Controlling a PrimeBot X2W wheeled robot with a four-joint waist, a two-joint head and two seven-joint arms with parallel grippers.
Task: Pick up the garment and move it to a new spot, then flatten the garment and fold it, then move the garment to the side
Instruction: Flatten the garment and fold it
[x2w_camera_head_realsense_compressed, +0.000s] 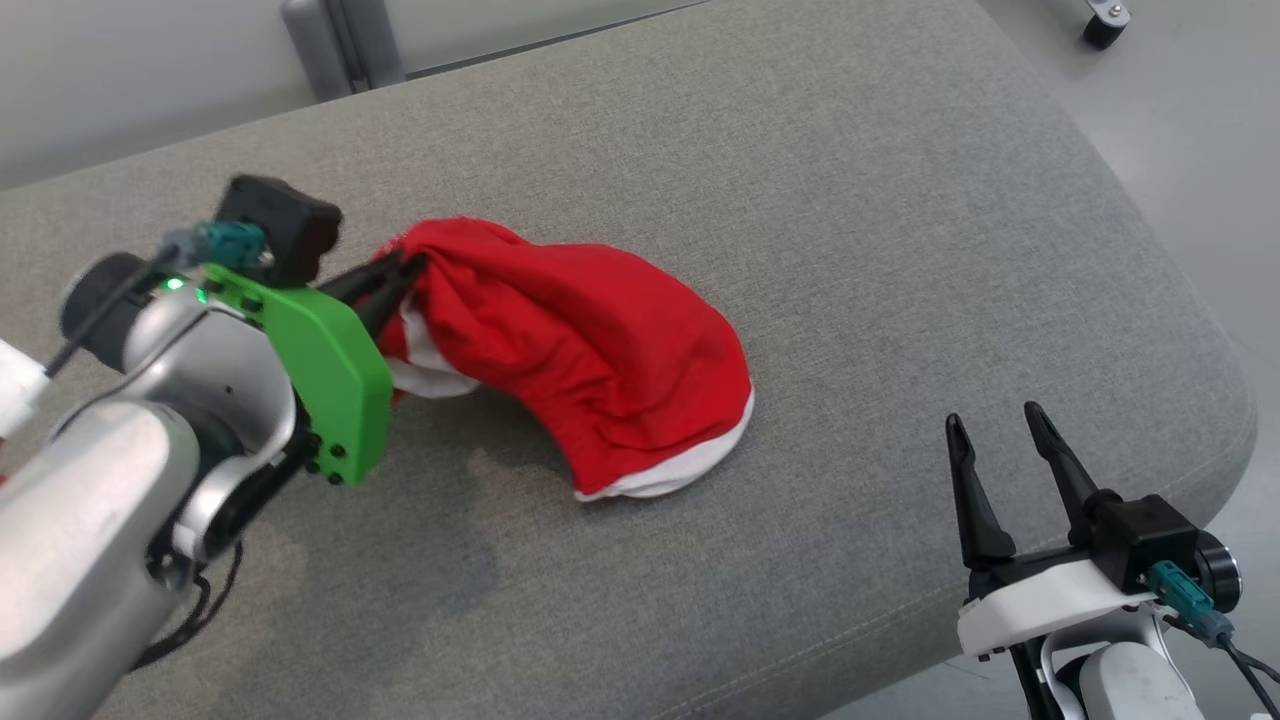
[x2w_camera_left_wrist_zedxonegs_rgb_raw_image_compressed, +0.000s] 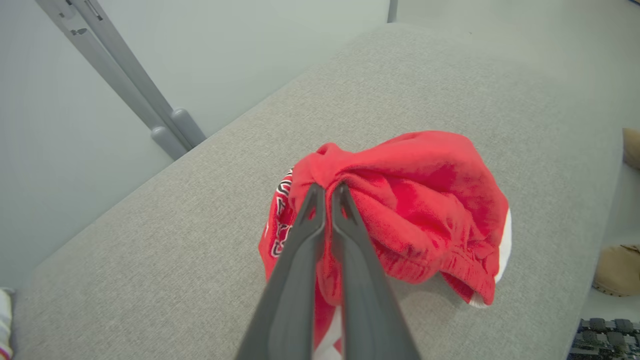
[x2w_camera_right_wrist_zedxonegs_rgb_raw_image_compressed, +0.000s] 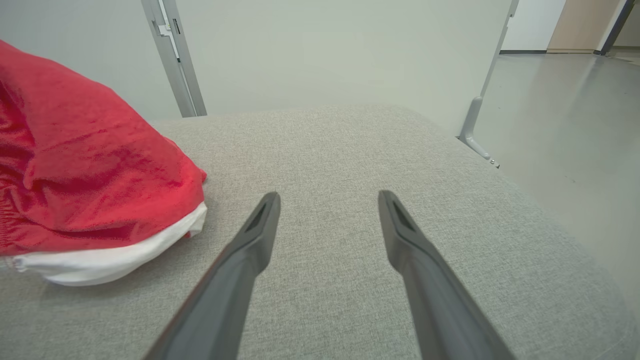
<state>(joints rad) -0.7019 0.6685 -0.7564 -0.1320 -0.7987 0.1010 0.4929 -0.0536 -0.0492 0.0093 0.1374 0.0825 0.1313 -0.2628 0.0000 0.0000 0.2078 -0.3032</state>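
The right pincer (x2w_camera_head_realsense_compressed: 993, 415) sits nearest, at the worktop's (x2w_camera_head_realsense_compressed: 850, 200) front right edge. Its 2 fingers are spread wide with nothing between them, and they point across the grey fabric. In the right wrist view this pincer (x2w_camera_right_wrist_zedxonegs_rgb_raw_image_compressed: 328, 195) is well above the bare surface, with the garment's (x2w_camera_right_wrist_zedxonegs_rgb_raw_image_compressed: 90, 175) white hem near its left finger but apart from it.

At the front left, the left arm with its green plate (x2w_camera_head_realsense_compressed: 325, 370) reaches in toward the middle. The left pincer (x2w_camera_head_realsense_compressed: 405, 262) is pressed together, pinching a bunched red fold at the garment's (x2w_camera_head_realsense_compressed: 600, 350) left end. In the left wrist view the tips (x2w_camera_left_wrist_zedxonegs_rgb_raw_image_compressed: 328, 186) bite into that fold.

The garment (x2w_camera_left_wrist_zedxonegs_rgb_raw_image_compressed: 425, 200) is red with white trim and lies crumpled mid-worktop. Its right part rests on the fabric.

Beyond the far edge stand grey posts (x2w_camera_head_realsense_compressed: 340, 45).
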